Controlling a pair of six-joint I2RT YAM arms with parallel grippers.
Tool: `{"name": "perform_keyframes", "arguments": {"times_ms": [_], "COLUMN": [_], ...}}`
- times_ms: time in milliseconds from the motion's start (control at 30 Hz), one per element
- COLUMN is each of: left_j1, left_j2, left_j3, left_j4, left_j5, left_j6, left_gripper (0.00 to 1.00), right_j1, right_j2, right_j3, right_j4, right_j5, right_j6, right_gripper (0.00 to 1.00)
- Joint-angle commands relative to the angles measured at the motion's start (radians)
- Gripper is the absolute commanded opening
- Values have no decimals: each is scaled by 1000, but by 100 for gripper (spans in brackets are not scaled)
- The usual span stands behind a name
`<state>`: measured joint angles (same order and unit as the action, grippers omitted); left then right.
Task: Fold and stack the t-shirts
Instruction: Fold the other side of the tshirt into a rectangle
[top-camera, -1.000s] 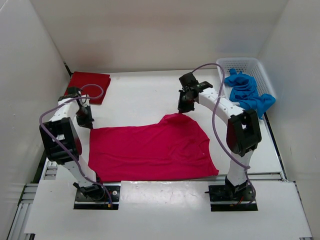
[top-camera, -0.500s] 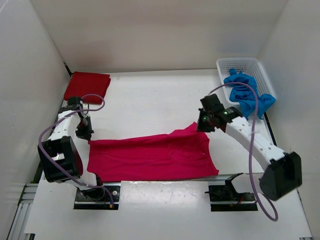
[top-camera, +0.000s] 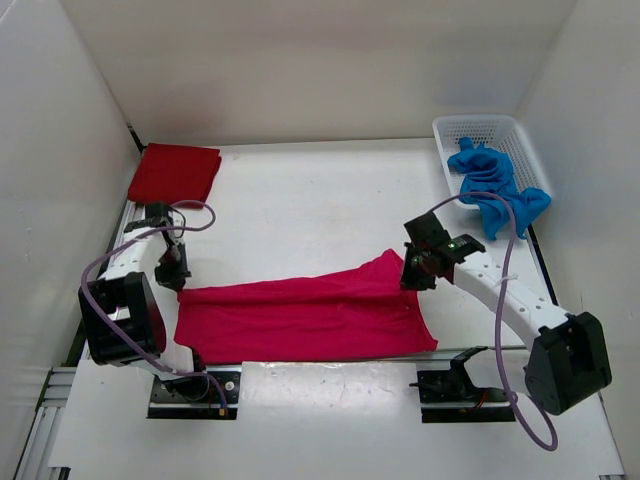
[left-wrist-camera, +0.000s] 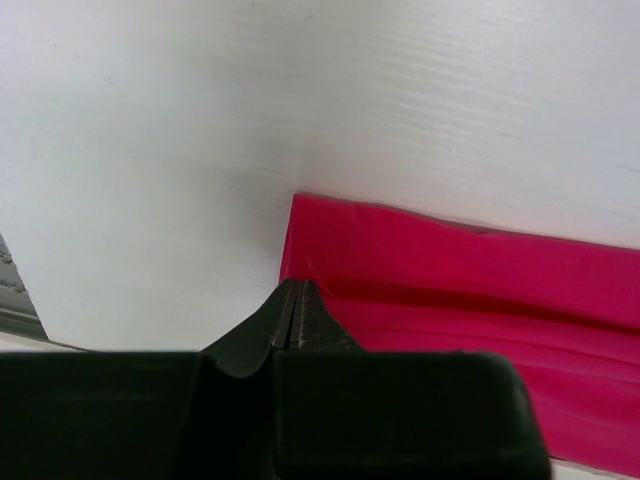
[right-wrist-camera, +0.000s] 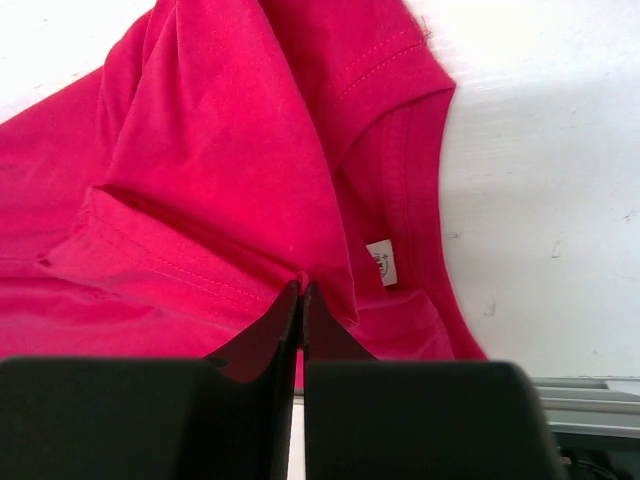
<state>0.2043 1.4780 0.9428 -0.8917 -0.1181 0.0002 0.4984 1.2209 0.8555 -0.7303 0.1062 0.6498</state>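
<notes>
Three t-shirts, one magenta-pink t-shirt lying wide at 6 o'clock, one dark red t-shirt folded at 10 o'clock, one bright blue t-shirt heaped in one white basket at 2 o'clock, two claws, left gripper pinched on the magenta-pink shirt's 9 o'clock corner, right gripper clamped on its 3 o'clock edge

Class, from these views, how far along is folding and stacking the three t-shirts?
Done: the dark red t-shirt lies folded at the far left. In hand: left gripper and right gripper pinch the magenta-pink t-shirt, mid-fold. Left: the blue t-shirt sits crumpled in the basket; nothing is stacked.
</notes>
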Motion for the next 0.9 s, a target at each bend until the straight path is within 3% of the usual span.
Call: {"name": "perform_keyframes", "arguments": {"times_ms": [0, 333, 500, 867], "left_j1": [-19, -28, -37, -37], "left_j2": [-41, 57, 79, -59], "left_j3": [19, 264, 288, 19], "left_j4": [33, 63, 63, 82], "left_j5": [-20, -8, -28, -61], "left_j6": [0, 0, 0, 0], "left_gripper": [10, 10, 10, 10], "right_j1": [-4, -61, -87, -49], "right_j2": [18, 233, 302, 76], "right_j3": [-3, 290, 378, 54], "right_j4": [54, 65, 65, 65], "right_j5": [-14, -7, -17, -65], "right_j6": [37, -44, -65, 4], "right_gripper": [0, 0, 0, 0]}}
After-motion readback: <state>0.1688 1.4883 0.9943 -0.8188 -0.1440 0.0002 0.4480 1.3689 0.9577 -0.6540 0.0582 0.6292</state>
